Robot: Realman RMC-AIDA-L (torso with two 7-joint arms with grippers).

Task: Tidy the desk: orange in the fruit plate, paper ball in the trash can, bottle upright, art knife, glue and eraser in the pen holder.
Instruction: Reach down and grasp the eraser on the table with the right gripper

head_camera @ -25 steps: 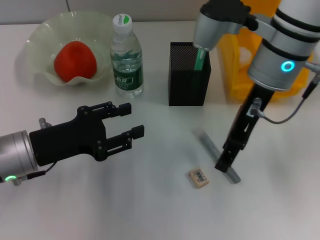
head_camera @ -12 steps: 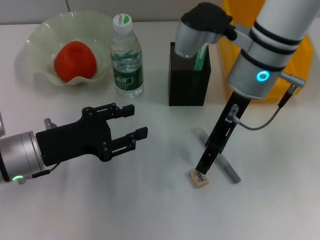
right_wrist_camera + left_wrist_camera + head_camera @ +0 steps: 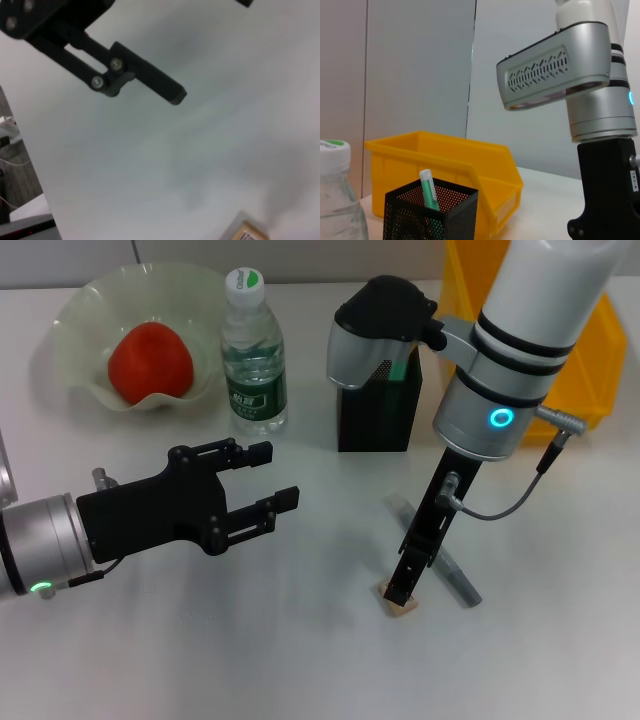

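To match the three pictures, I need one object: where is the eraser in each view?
Head view: the eraser lies on the table under the right gripper, beside the art knife.
Left wrist view: not in it.
Right wrist view: at the lower edge.
Shared landmark: the left gripper.

White desk and what rests on it

The white desk (image 3: 300, 640) carries the fruit plate (image 3: 75, 325) at the far left, the bottle (image 3: 252, 355) upright just beside it, the pen holder (image 3: 378, 420) near the middle, and the trash can (image 3: 590, 370) far right. Nearer, the art knife (image 3: 450, 575) lies flat with the eraser (image 3: 400, 605) close beside it.
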